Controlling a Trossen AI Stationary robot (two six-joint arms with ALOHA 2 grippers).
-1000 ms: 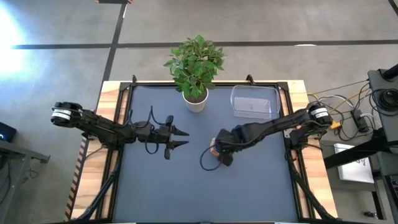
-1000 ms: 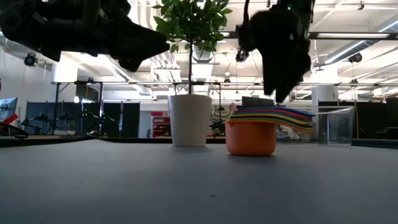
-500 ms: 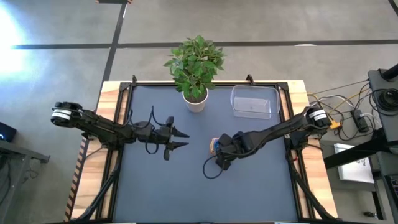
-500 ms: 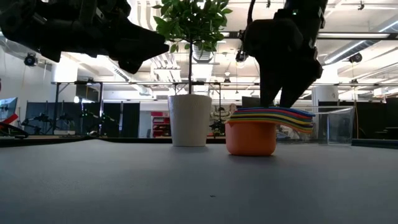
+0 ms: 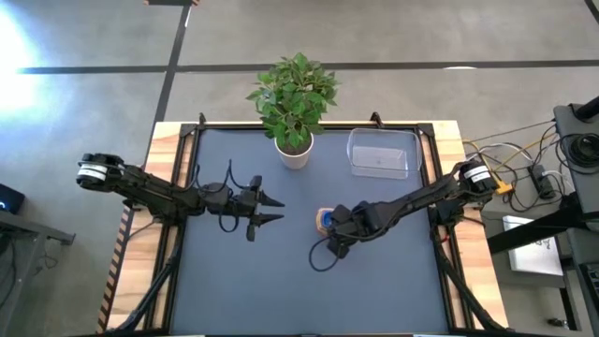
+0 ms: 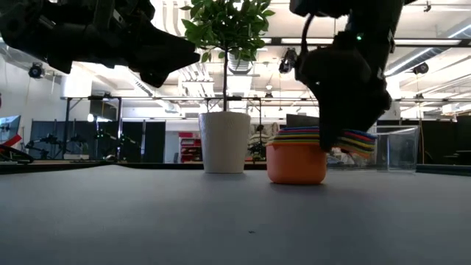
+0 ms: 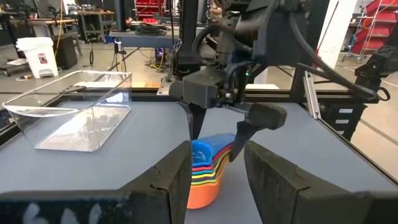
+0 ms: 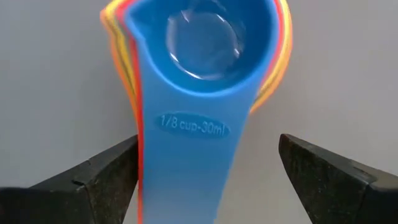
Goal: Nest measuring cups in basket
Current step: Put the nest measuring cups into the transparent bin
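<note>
The measuring cups (image 5: 323, 219) stand nested in one stack on the dark mat. The orange cup (image 6: 296, 163) is at the bottom and the light blue one (image 8: 211, 43) on top. Their flat handles (image 6: 358, 142) fan out to one side. My right gripper (image 8: 208, 186) is open and points down over those handles, one finger (image 8: 112, 171) on each side of them, the other (image 8: 323, 180) farther off. The clear basket (image 5: 381, 153) rests on the mat near the far edge. My left gripper (image 5: 276, 208) hovers open over the mat's left half.
A white pot (image 5: 294, 154) with a leafy plant stands at the far edge, left of the basket. The mat between the two arms and along the near edge is bare. Wooden table borders and cables lie at the right side.
My right gripper has come down from above the stack until its open fingers sit level with the cups' handles, one on each side. The cups have stayed where they were.
</note>
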